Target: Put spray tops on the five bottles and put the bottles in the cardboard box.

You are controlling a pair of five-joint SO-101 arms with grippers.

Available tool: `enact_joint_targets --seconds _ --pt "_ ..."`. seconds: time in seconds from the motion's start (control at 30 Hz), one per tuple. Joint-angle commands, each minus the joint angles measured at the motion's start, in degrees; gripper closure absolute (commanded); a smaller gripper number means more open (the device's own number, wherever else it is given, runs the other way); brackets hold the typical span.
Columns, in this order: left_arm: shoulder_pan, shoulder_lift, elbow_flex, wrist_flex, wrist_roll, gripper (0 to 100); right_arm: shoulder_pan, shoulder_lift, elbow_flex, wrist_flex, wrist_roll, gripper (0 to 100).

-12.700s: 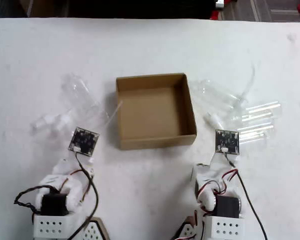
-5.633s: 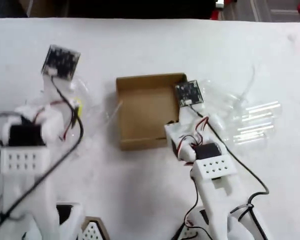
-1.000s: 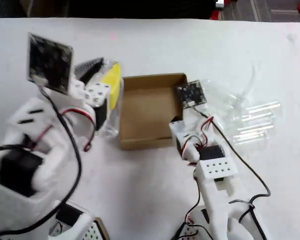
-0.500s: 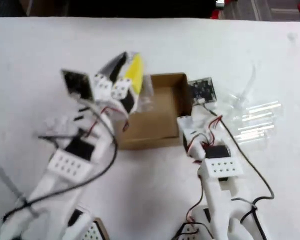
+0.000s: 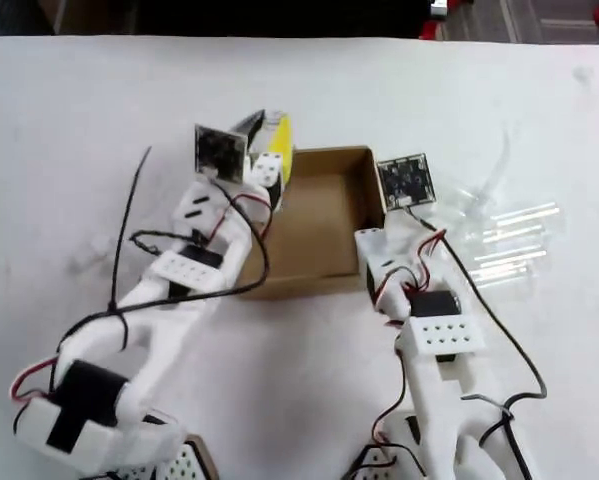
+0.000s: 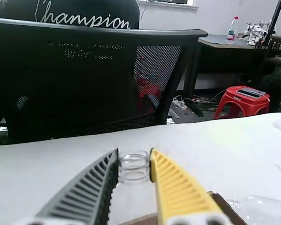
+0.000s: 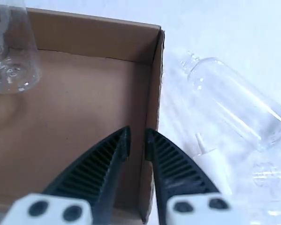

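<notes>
My left gripper (image 6: 133, 161), one finger grey and one yellow, is shut on the neck of a clear bottle (image 6: 133, 168) that has no spray top. In the high view it (image 5: 267, 130) stands over the far left corner of the cardboard box (image 5: 324, 215). The right wrist view shows that bottle's round base (image 7: 11, 61) hanging above the box floor (image 7: 74, 122). My right gripper (image 7: 136, 136) is shut across the box's right wall (image 7: 154, 79). Beside that wall lie a clear bottle (image 7: 234, 101) and a white spray top (image 7: 210, 161).
Several clear bottles (image 5: 474, 210) and dip tubes (image 5: 514, 250) lie on the white table right of the box. Faint white pieces (image 5: 84, 258) lie at the left. Beyond the far table edge stands a black chair (image 6: 84, 79).
My left arm has swung right with the bottle, from the left of the table to over the box's left corner. The right arm has stayed at the right wall.
</notes>
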Motion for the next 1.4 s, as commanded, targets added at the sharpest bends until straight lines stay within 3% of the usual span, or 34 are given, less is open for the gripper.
enact_joint_targets --seconds 0.0,0.17,0.47,0.73,1.37 --pt "-0.1 2.9 0.3 -9.9 -1.1 98 0.6 -1.0 -0.4 -1.4 0.0 95.3" --pt "0.0 8.3 0.2 -12.7 -1.1 98 0.6 -1.0 -0.4 -1.4 0.0 95.3" --pt "-2.6 18.2 0.3 -27.9 -1.6 98 0.5 -0.9 0.2 -1.7 0.0 95.3" --pt "-3.8 25.4 0.0 -38.3 -1.8 98 0.3 -1.0 4.0 -8.8 0.4 95.3" --pt "-4.9 27.5 0.3 -40.4 -4.0 98 0.1 -0.9 4.0 -8.6 0.4 95.2"
